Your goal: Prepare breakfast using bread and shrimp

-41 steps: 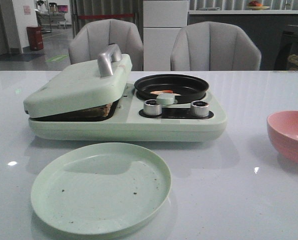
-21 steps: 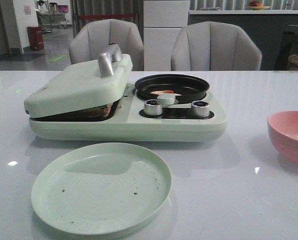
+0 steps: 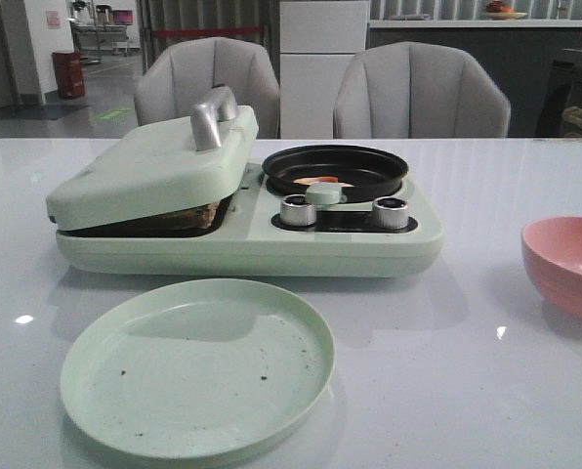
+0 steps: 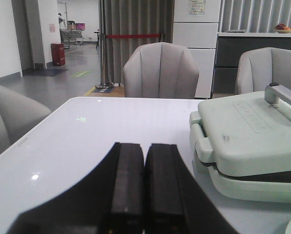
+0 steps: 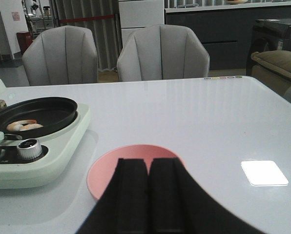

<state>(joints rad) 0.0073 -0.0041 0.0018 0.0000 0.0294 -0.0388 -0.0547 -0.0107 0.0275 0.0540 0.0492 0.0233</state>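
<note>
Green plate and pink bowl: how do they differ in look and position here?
The green plate is flat, shallow and wide; the pink bowl is deeper with rounded walls. The plate lies in front of the cooker, towards the left; the bowl stands off to the cooker's right, cut by the front view's edge. The plate carries dark crumbs. Both rest on the white table.

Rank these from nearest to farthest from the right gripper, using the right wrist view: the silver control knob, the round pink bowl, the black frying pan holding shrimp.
1. Round pink bowl, directly ahead of the shut right gripper.
2. Silver control knob, on the green cooker's front.
3. Black frying pan holding shrimp, behind the knob.
</note>
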